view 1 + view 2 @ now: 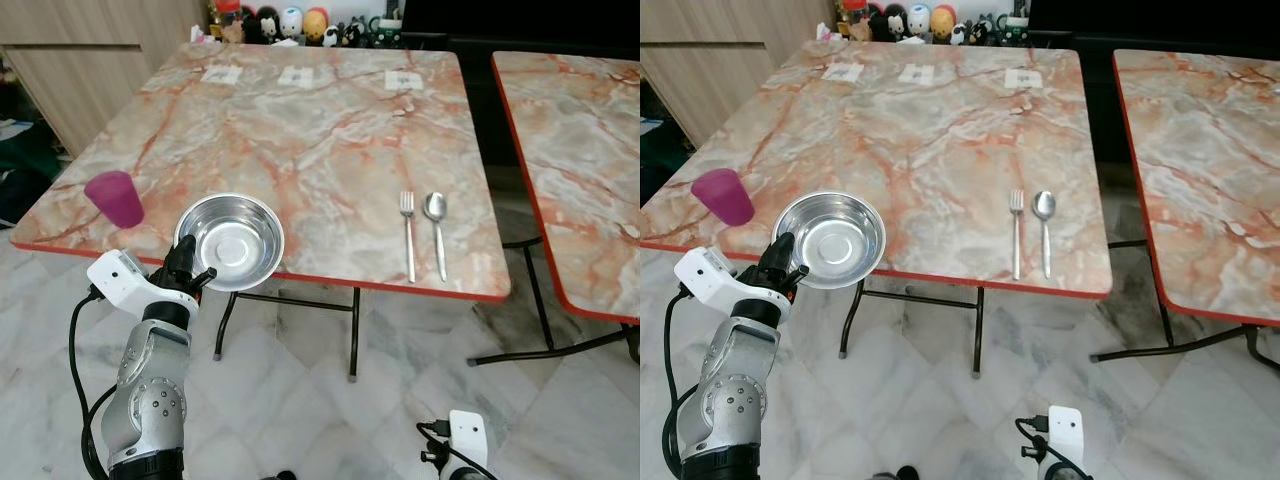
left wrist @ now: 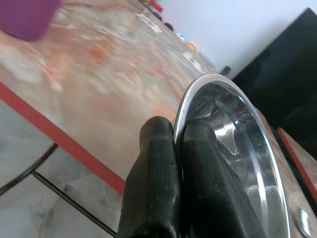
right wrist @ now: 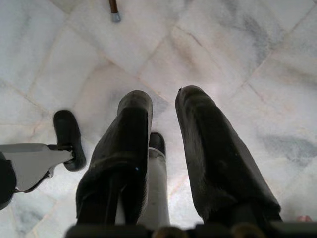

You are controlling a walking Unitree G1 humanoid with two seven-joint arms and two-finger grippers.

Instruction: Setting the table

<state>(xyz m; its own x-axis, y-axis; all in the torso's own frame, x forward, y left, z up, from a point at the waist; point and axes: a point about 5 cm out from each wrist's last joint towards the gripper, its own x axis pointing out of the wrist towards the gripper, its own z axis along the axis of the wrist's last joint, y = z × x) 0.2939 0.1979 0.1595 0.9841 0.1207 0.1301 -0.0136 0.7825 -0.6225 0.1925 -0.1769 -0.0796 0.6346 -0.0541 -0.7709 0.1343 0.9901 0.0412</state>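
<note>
Purple plastic cup (image 1: 114, 198) stands near the marble table's (image 1: 320, 130) front-left edge. Left gripper (image 1: 188, 268) is clamped on the rim of the round steel bowl (image 1: 230, 242), which overhangs that edge; a thin rim hold may slip. Fork (image 1: 407, 235) and spoon (image 1: 437, 232) lie right. Right gripper (image 3: 163, 163), slightly parted and empty, hangs over the floor; the far figurines are indistinct.

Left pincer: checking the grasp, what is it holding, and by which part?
The left pincer is shut on the steel bowl, pinching its near rim.
</note>
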